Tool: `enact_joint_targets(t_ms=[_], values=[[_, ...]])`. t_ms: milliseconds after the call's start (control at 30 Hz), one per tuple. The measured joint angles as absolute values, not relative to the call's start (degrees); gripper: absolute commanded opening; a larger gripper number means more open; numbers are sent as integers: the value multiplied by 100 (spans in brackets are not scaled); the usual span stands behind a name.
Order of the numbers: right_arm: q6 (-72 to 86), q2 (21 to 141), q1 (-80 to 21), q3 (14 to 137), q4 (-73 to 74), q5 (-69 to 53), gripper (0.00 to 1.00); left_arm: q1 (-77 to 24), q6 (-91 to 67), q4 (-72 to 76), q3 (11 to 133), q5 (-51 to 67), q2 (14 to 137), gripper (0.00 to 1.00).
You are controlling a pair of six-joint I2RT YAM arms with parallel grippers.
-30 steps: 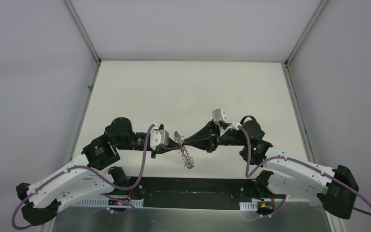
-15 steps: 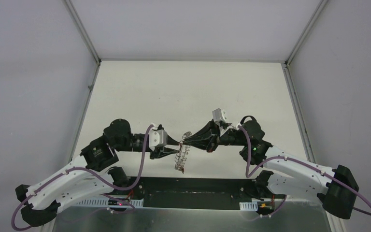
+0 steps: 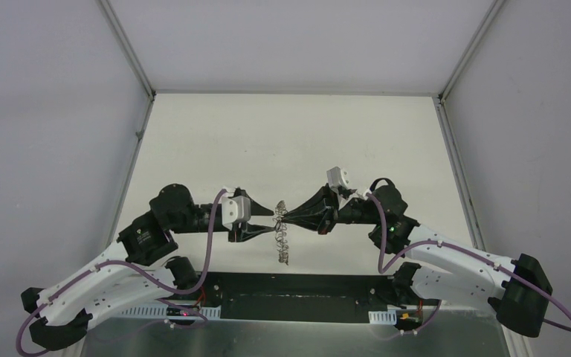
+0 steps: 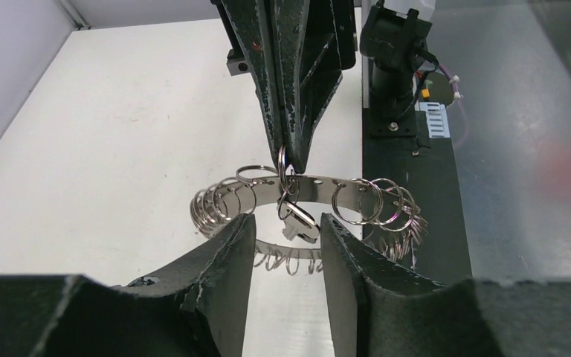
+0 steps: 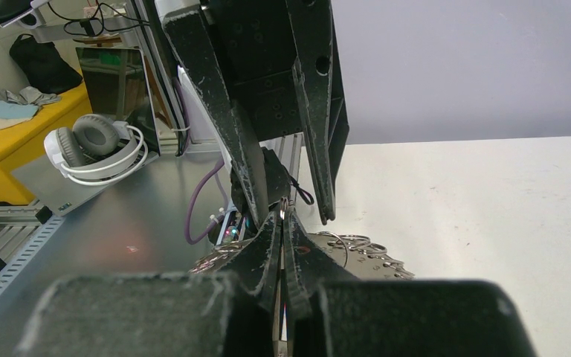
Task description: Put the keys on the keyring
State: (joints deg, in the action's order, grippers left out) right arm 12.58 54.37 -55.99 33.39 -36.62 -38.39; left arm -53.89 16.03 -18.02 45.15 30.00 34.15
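**Item 1, left gripper** (image 4: 286,222): I am holding its 2 fingers moderately apart and gripping nothing. They are flanking the near side of the keyring, and I cannot see them touching it.

**Item 2, keyring** (image 4: 318,181): it is hanging in the air above the table (image 4: 119,111), between my 2 grippers, with its wire loops (image 4: 219,204) bunching at either end.

**Item 3, keys:** 1 silver key (image 4: 298,219) is dangling in front of the band, in the gap between my left fingers. The red-headed key is not showing. I cannot tell whether the keys are already threaded on.

**Item 4, right gripper** (image 5: 282,219): I am pinching it fully closed on the keyring's top edge, at 1 of those loops, so the whole ring appears to be hanging from this 1 pinch.

**Item 5, hazards:**
- The wire is thin and smooth, so any twist could be working it out of my right fingers and dropping everything.
- Closing my left fingers on the swinging key could be missing it, or snagging a neighbouring loop.
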Motion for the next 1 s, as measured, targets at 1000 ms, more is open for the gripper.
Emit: enact_joint_targets(t_ms=[1000], values=[[1260, 5439, -5599, 3339, -3640, -3841, 0, -5389, 1555, -1717, 4635, 3168, 3614, 0]])
